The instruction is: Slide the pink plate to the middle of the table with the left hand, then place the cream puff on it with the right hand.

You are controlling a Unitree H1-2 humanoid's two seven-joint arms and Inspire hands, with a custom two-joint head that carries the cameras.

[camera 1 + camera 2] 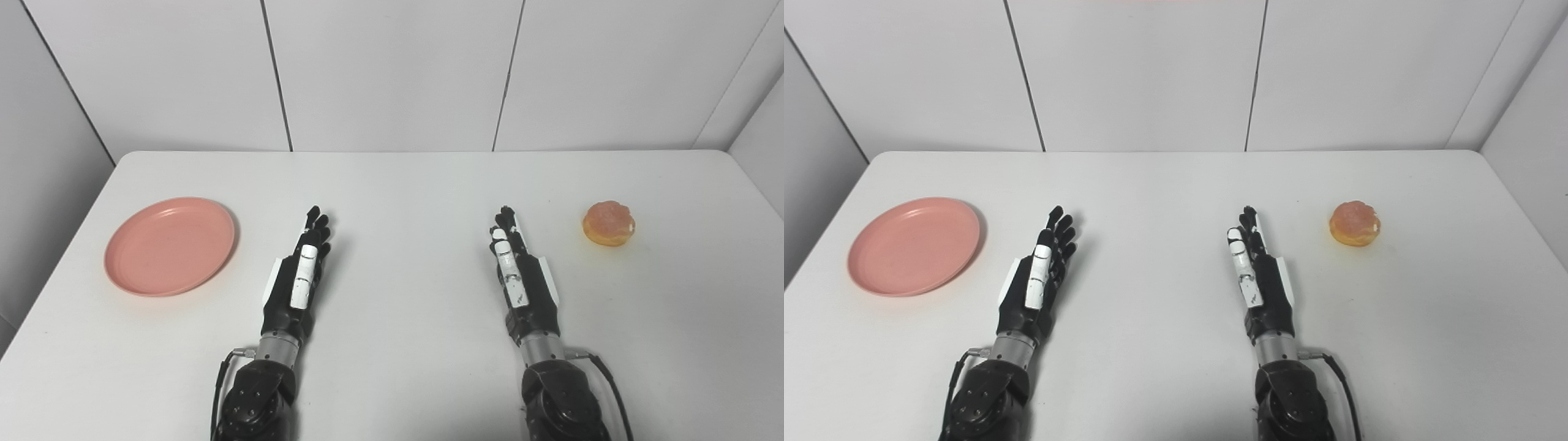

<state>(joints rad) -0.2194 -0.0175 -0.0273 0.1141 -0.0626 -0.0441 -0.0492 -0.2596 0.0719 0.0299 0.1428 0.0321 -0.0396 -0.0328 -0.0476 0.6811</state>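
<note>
Pink plate (169, 246) at bench (404, 184) left, cream puff (609, 223) far right (both untouched). Left robot hand (301, 273) and right robot hand (517, 269) spread, empty. Best nudged rim-first, pressed lightly, slid slowly centreward.

Black robot hand (300, 269) pair, white panels, silver wrists, black cables.

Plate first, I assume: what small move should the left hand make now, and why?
Probably swing the left hand leftward to the plate. The plate sits untouched at the table's left side, both hands are open and empty, and the puff needs the plate centred first.
</note>
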